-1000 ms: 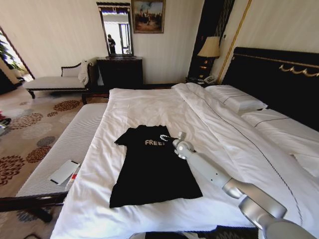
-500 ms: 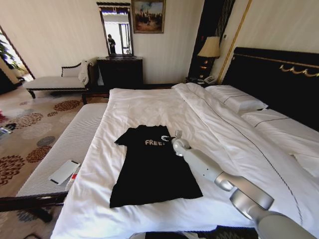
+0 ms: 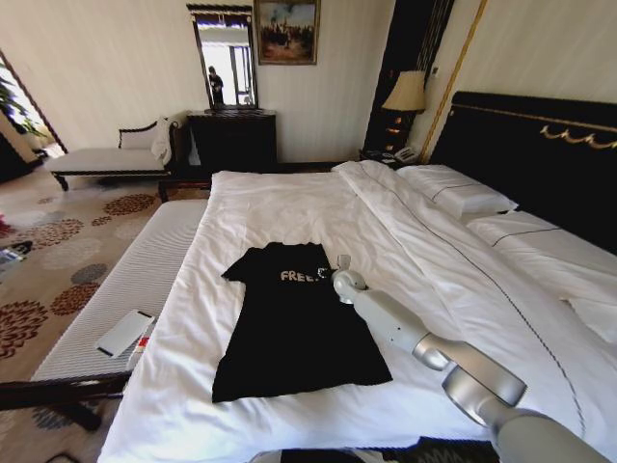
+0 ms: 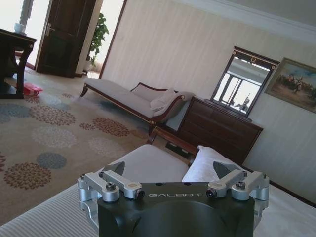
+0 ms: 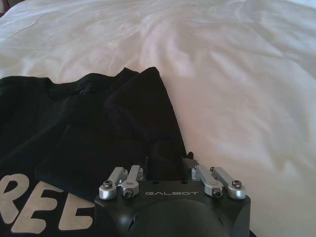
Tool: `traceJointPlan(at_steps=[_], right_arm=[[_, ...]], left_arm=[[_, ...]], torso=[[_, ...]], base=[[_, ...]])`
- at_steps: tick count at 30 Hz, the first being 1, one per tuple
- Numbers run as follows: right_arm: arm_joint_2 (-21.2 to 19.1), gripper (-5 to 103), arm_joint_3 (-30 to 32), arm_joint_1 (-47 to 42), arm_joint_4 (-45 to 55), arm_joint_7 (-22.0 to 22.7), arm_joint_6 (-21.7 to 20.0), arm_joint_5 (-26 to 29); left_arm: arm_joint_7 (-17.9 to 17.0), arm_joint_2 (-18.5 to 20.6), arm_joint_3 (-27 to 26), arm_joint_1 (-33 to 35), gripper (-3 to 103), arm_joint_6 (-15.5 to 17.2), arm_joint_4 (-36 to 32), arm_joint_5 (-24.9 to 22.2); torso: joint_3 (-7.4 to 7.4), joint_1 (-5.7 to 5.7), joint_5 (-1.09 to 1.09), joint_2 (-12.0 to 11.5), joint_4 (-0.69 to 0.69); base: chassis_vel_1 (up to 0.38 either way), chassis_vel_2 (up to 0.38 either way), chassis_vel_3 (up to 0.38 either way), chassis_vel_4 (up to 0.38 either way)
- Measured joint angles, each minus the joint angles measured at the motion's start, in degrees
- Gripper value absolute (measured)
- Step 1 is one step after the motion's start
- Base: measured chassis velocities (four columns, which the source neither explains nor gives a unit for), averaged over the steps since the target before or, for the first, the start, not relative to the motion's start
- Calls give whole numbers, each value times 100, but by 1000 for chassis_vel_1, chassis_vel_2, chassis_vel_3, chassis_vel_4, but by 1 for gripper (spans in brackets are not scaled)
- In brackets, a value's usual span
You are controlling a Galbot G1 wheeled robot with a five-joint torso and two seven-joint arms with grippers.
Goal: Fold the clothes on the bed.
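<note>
Black tee lies flat on the bed, mid-duvet. Right gripper closing on its sleeve by the lettering (thin bite ahead imo); fabric could slip out w/ a fast pull.

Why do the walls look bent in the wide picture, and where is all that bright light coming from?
Head view: a wide lens bows the room, so the headboard leans; the white bed glares and the black T-shirt loses its folds. Left wrist view: daylight from the doorway washes out that corner. Right wrist view: the T-shirt is dark, the right gripper casts little shadow.
</note>
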Motion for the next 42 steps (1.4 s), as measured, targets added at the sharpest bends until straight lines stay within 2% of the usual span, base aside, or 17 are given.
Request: traceJointPlan(at_steps=[1,4,8,10,11,25,34,42], right_arm=[[-1,38,-1,0,-7,0,0,-9],[-1,33,-2,7,-15,0,7,-20],[-1,12,3,21,-22,-1,48,-51],[-2,12,7,22,-24,-5,64,-58],[-6,2,18,22,-25,-13,80,-64],[-245,0,204,-76,154,-221,438,-119],[-600,0,753,-400,166,-325,663,-244],[-730,0,1111,-656,9,-537,864,-376]], left_arm=[[0,-6,8,-1,100,0,2,8],[0,-23,31,-5,100,0,3,35],[0,-76,81,-6,100,0,-9,90],[0,-83,91,-6,100,1,-10,101],[0,-86,98,-8,100,0,-10,113],[5,-111,107,-7,100,0,-37,123],[11,-153,208,-55,100,2,-50,179],[27,-163,358,-117,100,10,-49,296]], torso=[[0,0,0,0,0],[0,0,0,0,0],[0,0,0,0,1],[0,0,0,0,1],[0,0,0,0,1],[0,0,0,0,0],[0,0,2,0,0],[0,0,1,0,0]], base=[[0,0,0,0],[0,0,0,0],[0,0,0,0],[0,0,0,0],[0,0,0,0],[0,0,0,0],[0,0,0,0],[0,0,0,0]])
